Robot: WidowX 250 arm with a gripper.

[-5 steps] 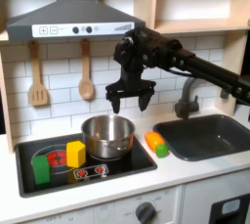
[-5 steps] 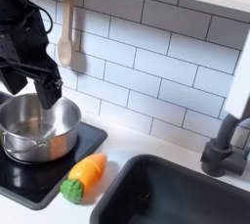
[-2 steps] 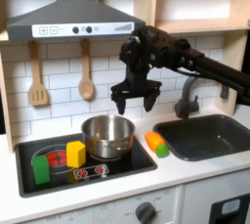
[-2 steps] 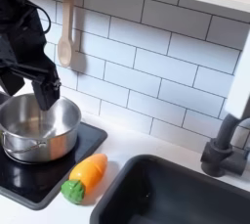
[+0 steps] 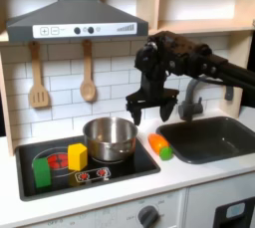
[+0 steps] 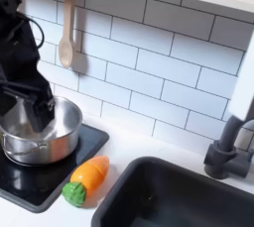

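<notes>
My black gripper [image 5: 151,106] hangs open with nothing between its fingers, above the gap between a steel pot [image 5: 110,137] and a toy carrot [image 5: 159,145] in the first exterior view. The pot stands on the black stove top [image 5: 60,177]; the orange carrot with a green end lies on the white counter just right of it. In the second exterior view the gripper [image 6: 27,112] hangs over the pot's [image 6: 40,134] rim, and the carrot [image 6: 85,179] lies in front of it. The gripper touches nothing.
A yellow block [image 5: 77,156] and a green block [image 5: 42,169] stand on the stove's left part. Two wooden utensils [image 5: 39,79] [image 5: 88,77] hang on the tiled wall. A dark sink [image 5: 214,138] with a faucet [image 5: 189,100] is on the first exterior view's right.
The gripper has moved toward the first exterior view's right, from over the pot to over the space by the carrot, and stayed open. Nothing else moved.
</notes>
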